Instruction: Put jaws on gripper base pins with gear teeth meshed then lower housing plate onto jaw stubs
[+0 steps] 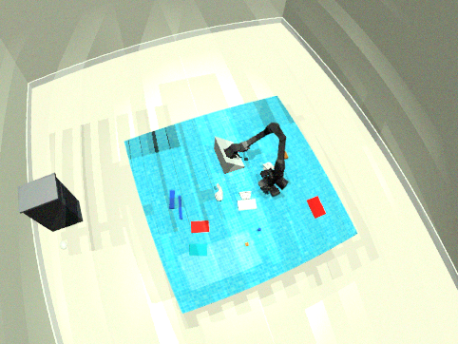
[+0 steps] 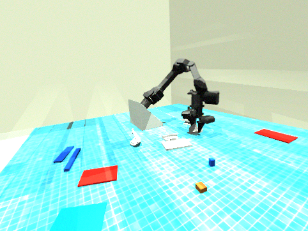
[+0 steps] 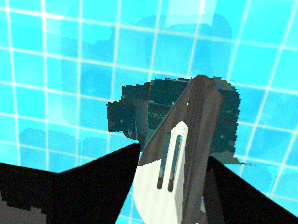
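My gripper (image 2: 195,128) (image 3: 170,157) is low over the mat, its fingers shut on a white jaw. That jaw (image 3: 155,182) has two slots and a shaded side; the fingers press on both its sides. Another white jaw (image 1: 219,193) (image 2: 135,140) lies to the left in the top and exterior views. Between them are a flat white plate (image 1: 247,204) (image 2: 177,144) and, touching or close behind it, a smaller white part (image 1: 245,195) (image 2: 169,137) with raised pieces. A further white part (image 1: 267,165) is partly hidden behind the arm. I cannot tell which is the gripper base; its pins are too small to see.
A grey wedge (image 1: 229,162) (image 2: 144,119) stands by the arm's lower end. Two blue bars (image 1: 172,200) (image 2: 64,154), red plates (image 1: 200,226) (image 2: 276,135) and a teal plate (image 1: 198,249) lie farther out. A blue block (image 2: 211,162) and an orange block (image 2: 200,187) are nearer the front.
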Controlling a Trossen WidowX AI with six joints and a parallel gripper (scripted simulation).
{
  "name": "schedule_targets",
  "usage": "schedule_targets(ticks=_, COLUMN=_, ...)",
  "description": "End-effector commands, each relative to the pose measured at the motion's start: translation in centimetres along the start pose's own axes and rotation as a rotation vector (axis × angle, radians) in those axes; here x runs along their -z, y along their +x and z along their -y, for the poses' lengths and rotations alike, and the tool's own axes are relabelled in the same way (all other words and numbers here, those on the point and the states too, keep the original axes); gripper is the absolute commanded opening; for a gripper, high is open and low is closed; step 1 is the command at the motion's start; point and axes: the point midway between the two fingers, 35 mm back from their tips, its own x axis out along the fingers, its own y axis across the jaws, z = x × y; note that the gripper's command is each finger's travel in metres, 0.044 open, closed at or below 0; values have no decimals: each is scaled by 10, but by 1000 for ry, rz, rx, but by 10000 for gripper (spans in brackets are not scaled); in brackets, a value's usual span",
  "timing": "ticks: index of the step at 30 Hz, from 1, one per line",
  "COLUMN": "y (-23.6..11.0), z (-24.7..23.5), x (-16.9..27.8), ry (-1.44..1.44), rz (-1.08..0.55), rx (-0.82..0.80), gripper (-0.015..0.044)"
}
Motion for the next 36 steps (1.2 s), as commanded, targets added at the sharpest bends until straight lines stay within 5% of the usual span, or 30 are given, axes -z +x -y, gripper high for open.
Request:
schedule_targets(ticks=1, y=0, z=0, x=0, ry=-1, rz=0, rx=-2, gripper=134)
schedule_targets(ticks=12, y=-2, z=-1, x=0, ry=-1, rz=1, rx=-2, gripper=134)
schedule_targets(ticks=36, y=-76, z=-1, x=-1, ry=5, rz=10, rx=-3, gripper=134)
